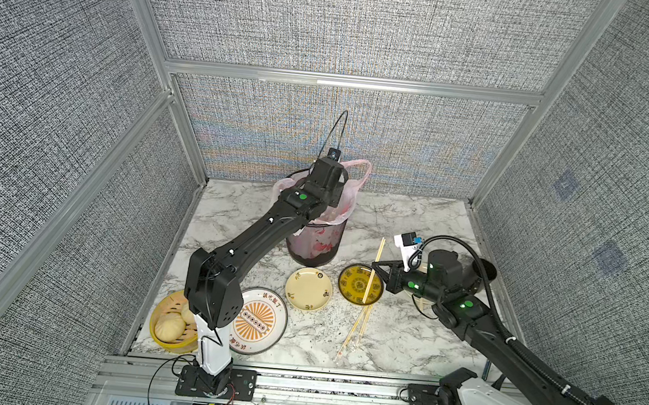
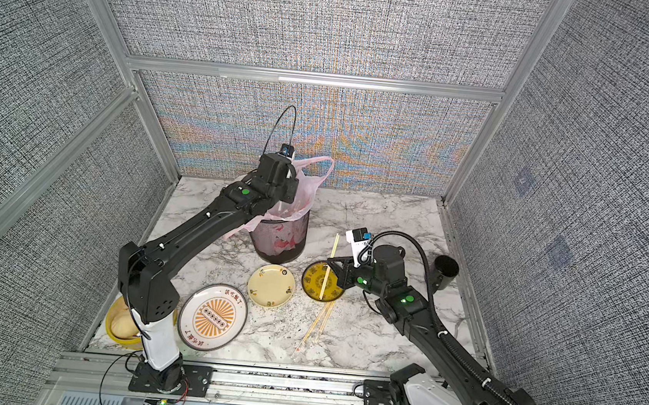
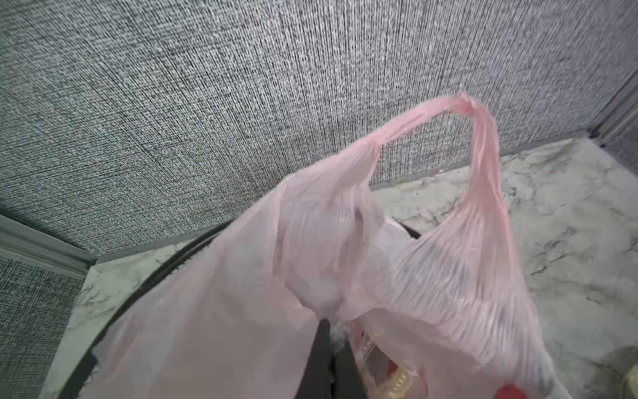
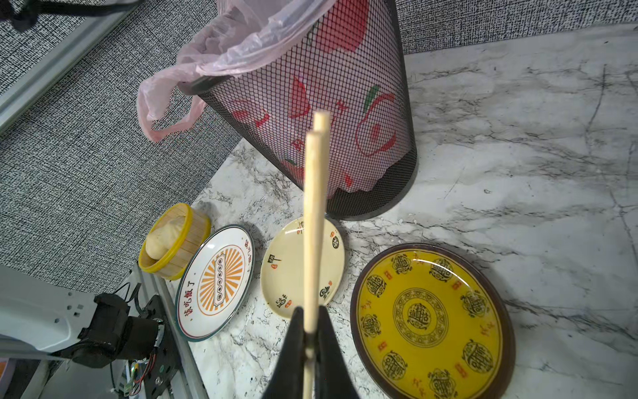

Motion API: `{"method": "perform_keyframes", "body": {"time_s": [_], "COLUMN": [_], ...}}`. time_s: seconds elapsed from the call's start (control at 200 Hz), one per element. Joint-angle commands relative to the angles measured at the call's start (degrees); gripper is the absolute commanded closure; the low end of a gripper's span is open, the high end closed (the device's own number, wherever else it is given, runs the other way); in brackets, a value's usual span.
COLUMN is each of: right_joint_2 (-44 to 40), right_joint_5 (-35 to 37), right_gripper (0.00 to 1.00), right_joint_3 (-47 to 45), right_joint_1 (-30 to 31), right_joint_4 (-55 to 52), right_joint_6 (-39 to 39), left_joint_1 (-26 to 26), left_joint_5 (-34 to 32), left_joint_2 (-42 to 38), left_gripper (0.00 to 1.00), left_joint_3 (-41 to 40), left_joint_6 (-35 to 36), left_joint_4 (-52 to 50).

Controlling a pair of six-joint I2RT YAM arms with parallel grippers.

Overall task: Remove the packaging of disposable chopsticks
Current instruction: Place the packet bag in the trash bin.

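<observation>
My right gripper is shut on a bare pair of disposable chopsticks, which sticks out past the jaws toward the mesh bin. In both top views this pair hangs over the yellow plate. More chopsticks in their clear packaging lie on the marble in front of that plate. My left gripper is at the mouth of the pink bag that lines the bin. Its jaws are shut with a whitish scrap of packaging pinched at the tips.
A cream plate, a large sunburst plate and a yellow steamer with buns stand in a row toward the front left. A black cup stands behind my right arm. Grey walls close three sides.
</observation>
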Motion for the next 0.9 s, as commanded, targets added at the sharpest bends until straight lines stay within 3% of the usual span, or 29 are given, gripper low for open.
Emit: {"method": "perform_keyframes", "body": {"time_s": [0.0,0.085,0.27,0.556,0.786,0.896], "right_joint_2": [0.3,0.6,0.2,0.8,7.8,13.3], "right_joint_5": [-0.1,-0.2,-0.3,-0.4,-0.7,-2.1], "right_gripper": [1.00,1.00,1.00,1.00,1.00,1.00], "right_joint_3": [0.0,0.0,0.0,0.0,3.3,7.8], "right_joint_1": [-0.1,-0.1,-0.1,-0.1,-0.1,-0.1], "right_joint_4": [0.6,0.7,0.4,0.6,-2.0,-8.1], "right_joint_6": [-0.5,-0.6,-0.7,-0.3,1.2,2.3], "left_joint_1": [0.3,0.3,0.3,0.3,0.0,-1.2], "left_joint_5": [-0.8,0.7,-0.2,-2.9,9.2,12.2], "left_joint_2": [-0.3,-2.8,-6.8,-10.6,-23.0,-31.3], "left_gripper": [0.74,0.50,0.27,0.20,0.02,0.01], "left_joint_3": [0.2,-1.5,-2.8,-4.9,-16.2,-25.1], "left_joint_6": [-1.9,-2.2,-4.4,-4.8,-5.4,-6.5], "left_joint_4": [-2.7,-1.3,-4.2,-6.4,-0.5,3.5]}}
